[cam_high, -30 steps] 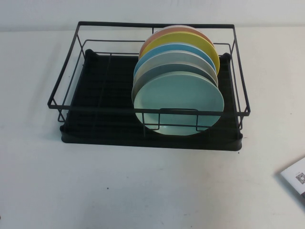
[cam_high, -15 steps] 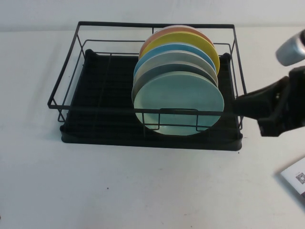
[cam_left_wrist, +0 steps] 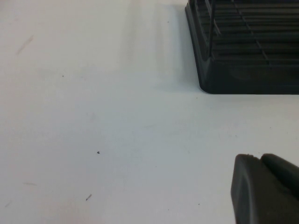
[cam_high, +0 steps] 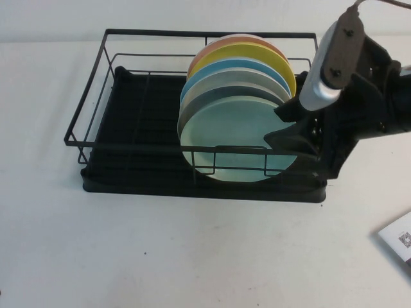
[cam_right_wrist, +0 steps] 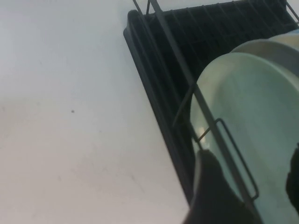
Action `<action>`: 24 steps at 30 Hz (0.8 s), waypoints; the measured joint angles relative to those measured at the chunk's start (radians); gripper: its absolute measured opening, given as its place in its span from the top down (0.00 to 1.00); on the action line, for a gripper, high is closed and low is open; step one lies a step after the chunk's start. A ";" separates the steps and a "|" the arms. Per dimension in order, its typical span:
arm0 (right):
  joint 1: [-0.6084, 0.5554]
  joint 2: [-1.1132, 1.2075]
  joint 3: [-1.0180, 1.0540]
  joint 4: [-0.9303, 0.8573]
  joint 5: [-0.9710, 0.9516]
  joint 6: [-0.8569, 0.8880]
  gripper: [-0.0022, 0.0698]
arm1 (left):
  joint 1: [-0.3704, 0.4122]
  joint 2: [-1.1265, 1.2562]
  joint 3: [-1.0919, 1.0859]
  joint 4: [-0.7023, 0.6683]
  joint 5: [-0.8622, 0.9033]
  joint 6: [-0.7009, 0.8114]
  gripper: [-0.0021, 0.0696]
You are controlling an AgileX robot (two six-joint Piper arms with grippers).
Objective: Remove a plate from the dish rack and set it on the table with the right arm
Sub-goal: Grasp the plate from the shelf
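High view angled down from the robot's side; both wrist views close, sharing the dish rack [cam_high: 199,115]

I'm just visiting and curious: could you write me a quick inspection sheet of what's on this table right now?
Surface: white table, faint specks.
Job's things: mint-green plate upright at the front of a row of plates in the black dish rack.
Clutter: white paper with a printed code at the table's right edge.
Grippers: right gripper, jaws open at the plate's right edge; left gripper low over bare table.
Cables: one above the right arm.
Surroundings: nothing seen.
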 joint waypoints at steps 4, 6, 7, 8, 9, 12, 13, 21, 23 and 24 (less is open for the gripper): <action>0.000 0.054 -0.041 0.000 -0.002 -0.077 0.53 | 0.000 0.000 0.000 0.000 0.000 0.000 0.98; 0.000 0.077 -0.061 0.000 -0.004 -0.092 0.53 | 0.000 0.000 0.000 0.000 0.000 0.000 0.98; 0.000 0.089 -0.072 0.000 -0.006 -0.097 0.53 | 0.000 0.000 0.000 0.000 0.000 0.000 0.98; 0.000 0.100 -0.081 0.000 -0.010 -0.105 0.53 | 0.000 0.000 0.000 0.000 0.000 0.000 0.98; 0.000 0.110 -0.090 0.000 -0.015 -0.116 0.53 | 0.000 0.000 0.000 0.000 0.000 0.000 0.98; 0.000 0.137 -0.113 0.000 -0.036 -0.146 0.53 | 0.000 0.000 0.000 0.000 0.000 0.000 0.98; 0.000 0.144 -0.120 0.000 -0.038 -0.151 0.53 | 0.000 0.000 0.000 0.000 0.000 0.000 0.98; 0.000 0.198 -0.127 0.000 -0.080 -0.187 0.53 | 0.000 0.000 0.000 0.000 0.000 0.000 0.98; 0.000 0.208 -0.127 0.000 -0.095 -0.188 0.53 | 0.000 0.000 0.000 0.000 0.000 0.000 0.98; 0.000 0.211 -0.127 0.000 -0.101 -0.188 0.53 | 0.000 0.000 0.000 0.000 0.000 0.000 0.98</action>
